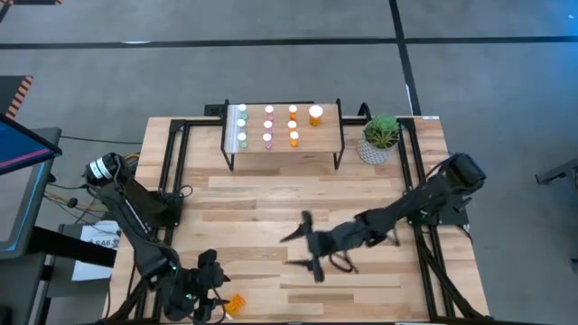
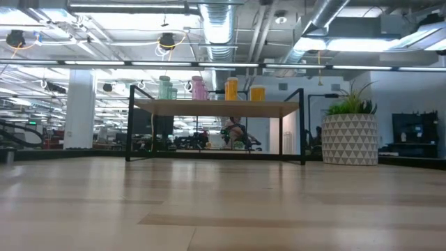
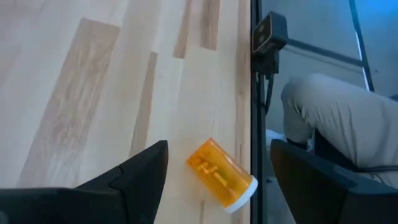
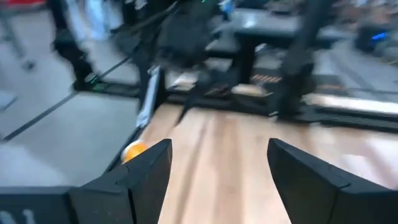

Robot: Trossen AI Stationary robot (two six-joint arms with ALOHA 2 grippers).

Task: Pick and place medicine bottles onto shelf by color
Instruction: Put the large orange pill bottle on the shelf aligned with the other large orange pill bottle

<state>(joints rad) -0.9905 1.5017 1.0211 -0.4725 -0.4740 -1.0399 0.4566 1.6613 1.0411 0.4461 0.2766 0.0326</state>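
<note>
One orange medicine bottle [image 3: 221,173] lies on its side at the near edge of the surface [image 1: 271,208], close to the left corner, white cap pointing toward the edge. We see it between the spread fingers of our left hand [image 3: 217,180], which hangs just over it, released and touching nothing. In the high view this bottle [image 1: 234,304] sits just beside the left hand [image 1: 209,287].

Our right hand [image 1: 302,248] hovers over the middle of the surface, well apart from the fallen bottle, fingers wide and empty.

On the shelf [image 1: 284,144] at the far side we count ten bottles standing upright: three pale green [image 1: 241,125] in a column, three pink [image 1: 268,124] next to them, three small orange [image 1: 293,125] beyond those, and one larger orange bottle [image 1: 315,115] at the end. A potted plant [image 1: 381,138] stands just beside the shelf.
</note>
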